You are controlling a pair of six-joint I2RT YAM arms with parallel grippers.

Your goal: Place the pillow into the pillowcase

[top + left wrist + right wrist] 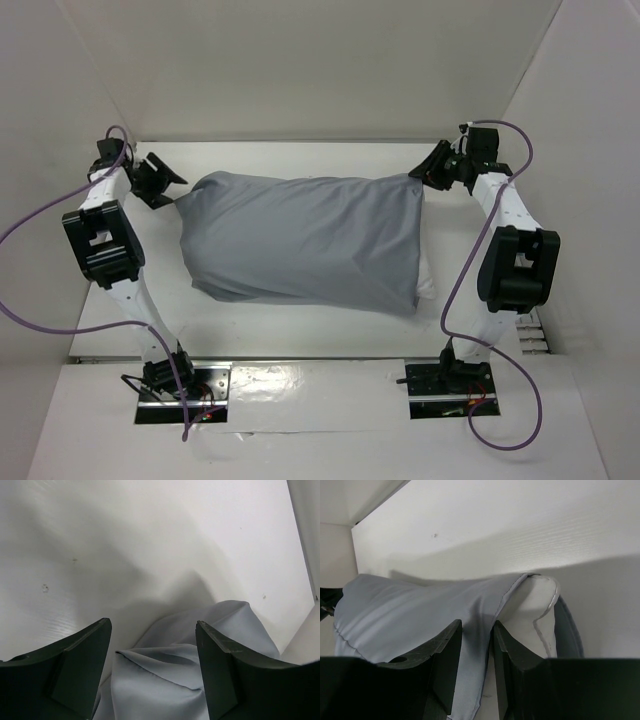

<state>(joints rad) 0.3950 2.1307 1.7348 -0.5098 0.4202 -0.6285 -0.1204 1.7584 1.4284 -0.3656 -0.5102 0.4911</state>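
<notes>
Pillow (530, 610) mostly inside pillowcase (300, 235), white end peeking out. Left gripper (152, 627) jaws apart over its left corner. Right gripper (477, 627) jaws seemingly pinching open hem.

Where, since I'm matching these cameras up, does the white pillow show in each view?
Top external: the pillow is a white sliver poking out of the right end of the pillowcase.
Left wrist: not in it; only grey pillowcase shows.
Right wrist: right of centre, the pillow bulges from the open mouth of the pillowcase.
Shared landmark: the pillowcase, seen in all three views.
</notes>
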